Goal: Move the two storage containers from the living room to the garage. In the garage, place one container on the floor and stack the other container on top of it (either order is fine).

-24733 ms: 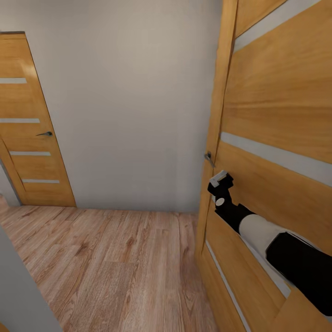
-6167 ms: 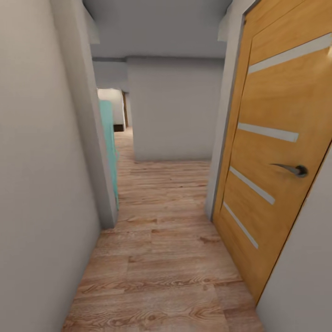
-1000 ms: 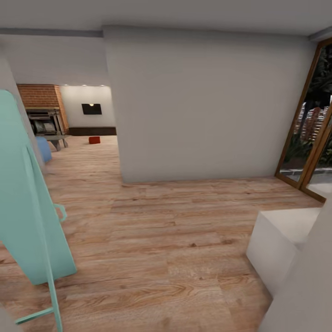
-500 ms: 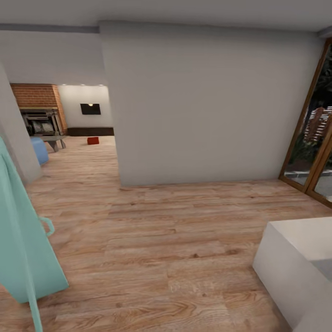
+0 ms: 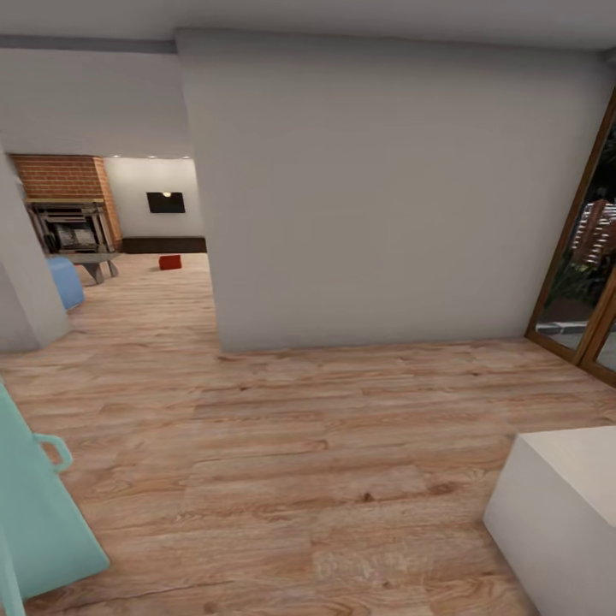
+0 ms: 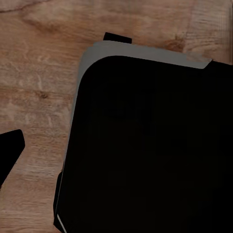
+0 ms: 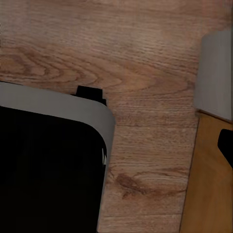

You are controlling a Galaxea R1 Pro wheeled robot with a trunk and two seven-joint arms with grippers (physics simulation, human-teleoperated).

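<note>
Ahead: I see grey wall [image 5: 376,197], white block [image 5: 569,513], teal door [image 5: 34,522].
Far: red storage container [image 5: 170,262], brick fireplace [image 5: 68,214].
Gripper state: I cannot tell.

A small orange-red box [image 5: 170,262] is seen far left on the wood plank floor [image 5: 299,445], before the brick fireplace (left) [image 5: 64,201]; grey wall [image 5: 385,197] centre.

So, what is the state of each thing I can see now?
storage container: on the wood floor of the living room, far off, not yet picked up
wall TV: screen dark
teal door: handle facing the camera; open or shut, cannot tell
glass door: cannot tell
</note>
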